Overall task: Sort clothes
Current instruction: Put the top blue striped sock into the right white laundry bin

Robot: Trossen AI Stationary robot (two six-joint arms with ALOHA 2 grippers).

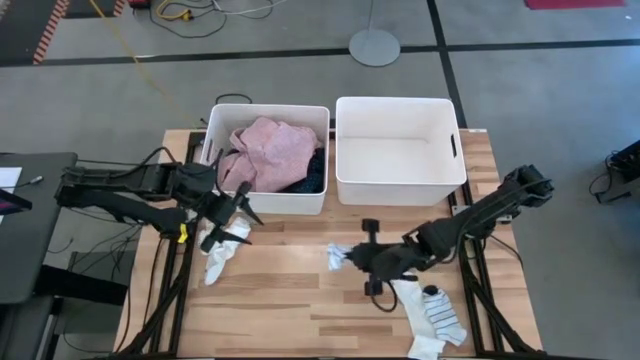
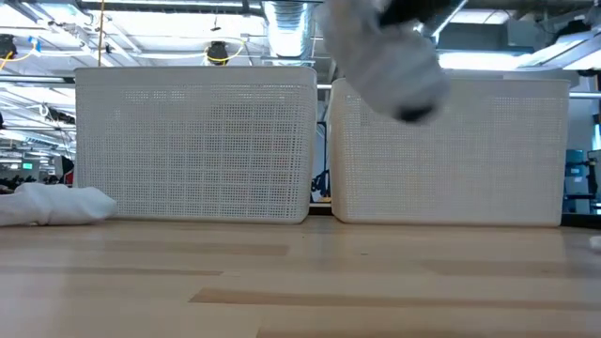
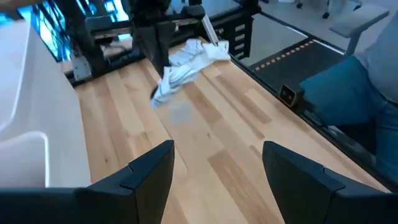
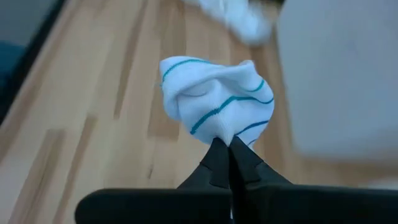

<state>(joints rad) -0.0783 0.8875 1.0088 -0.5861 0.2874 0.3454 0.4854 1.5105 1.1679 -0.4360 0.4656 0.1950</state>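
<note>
Sorting looks partway done; pink shirt fills the left bin, right bin bare; right gripper pinches a striped sock above the counter; left gripper spread over a white sock; more socks remain.

White sock with teal stripes; pink shirt in white bin.

I'm working in a lab hall: grey concrete floor, taped lines, ceiling ducts (open industrial ceiling).
</note>
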